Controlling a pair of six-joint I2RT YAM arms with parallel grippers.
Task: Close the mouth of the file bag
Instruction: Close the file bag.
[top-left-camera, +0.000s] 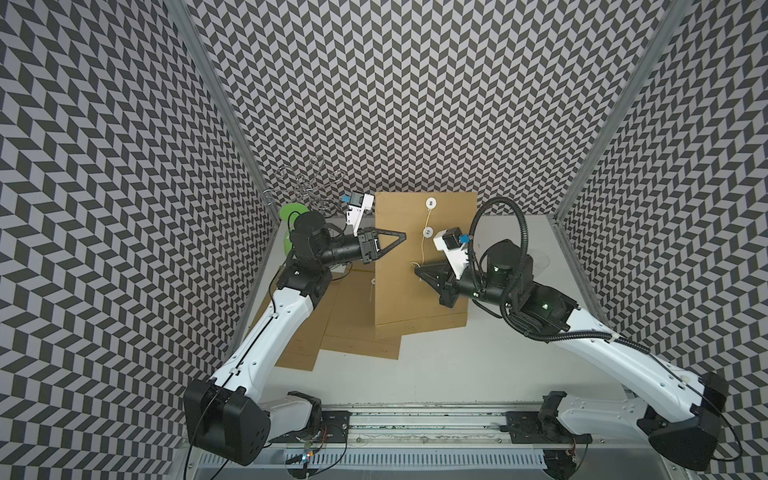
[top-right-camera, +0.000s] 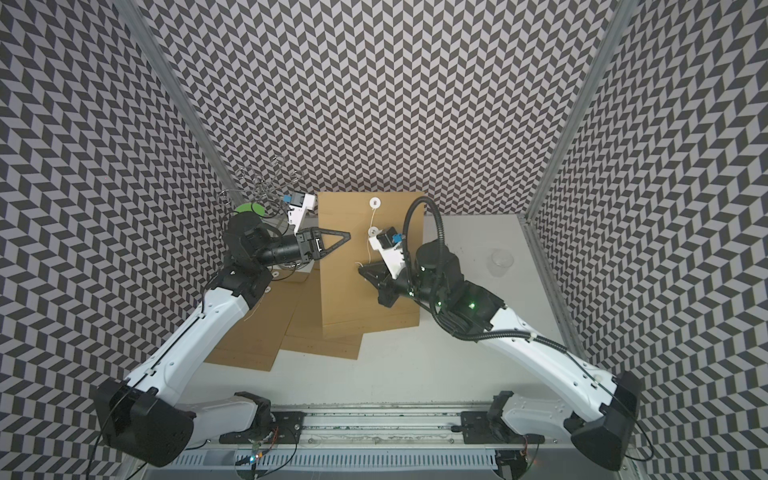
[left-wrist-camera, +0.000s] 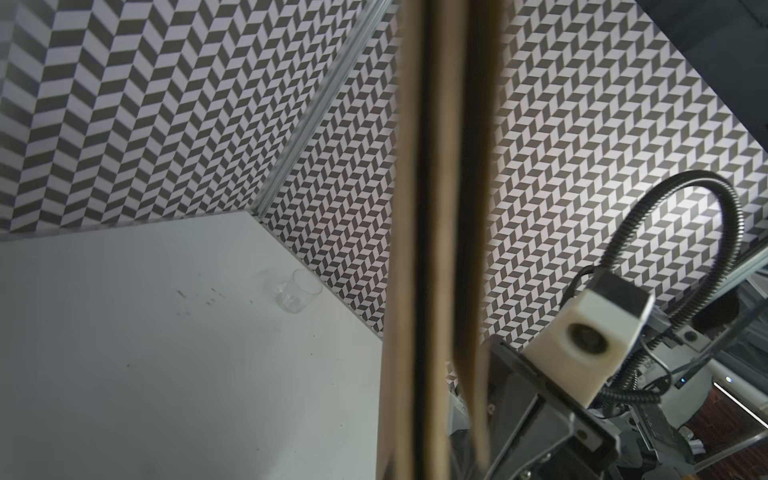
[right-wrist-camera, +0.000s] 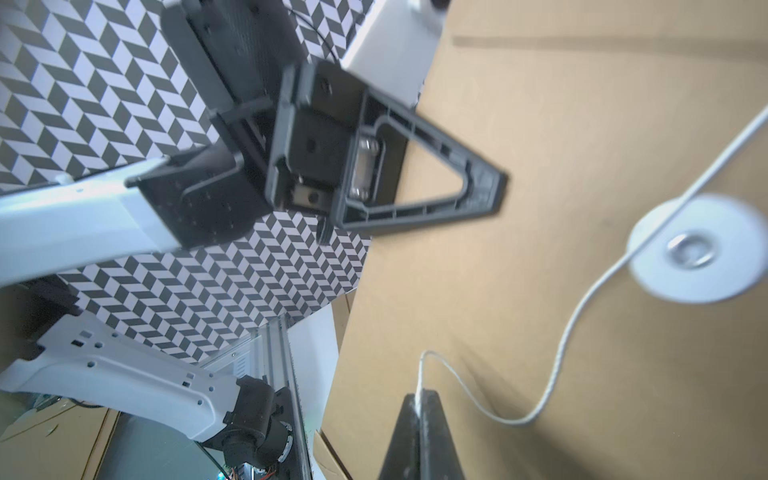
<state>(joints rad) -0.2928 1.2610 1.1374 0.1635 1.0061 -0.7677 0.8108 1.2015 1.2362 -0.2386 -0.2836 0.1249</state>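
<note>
This is a robotics lab test cell, not a home or an office. A bare white tabletop (top-left-camera: 457, 374) is forming the floor of a booth. Walls (top-left-camera: 415, 83) printed with a black-and-white chevron pattern are rising from the tabletop's far edge and both its sides, and bare aluminium posts (top-left-camera: 212, 95) are joining them at the corners. Along the tabletop's near edge a metal rail (top-left-camera: 424, 426) is carrying the left arm (top-left-camera: 266, 332) and the right arm (top-left-camera: 615, 357), both white and black. Just past that same edge, a slotted cable duct (top-left-camera: 415, 459) and loose wires (top-left-camera: 322, 434) are lying exposed. Above the tabletop, white camera mounts (top-left-camera: 359, 210) are riding beside the left end effector (top-left-camera: 403, 236) and the right end effector (top-left-camera: 417, 270), and a ribbed black hose (top-left-camera: 525, 241) is looping over the right arm.
</note>
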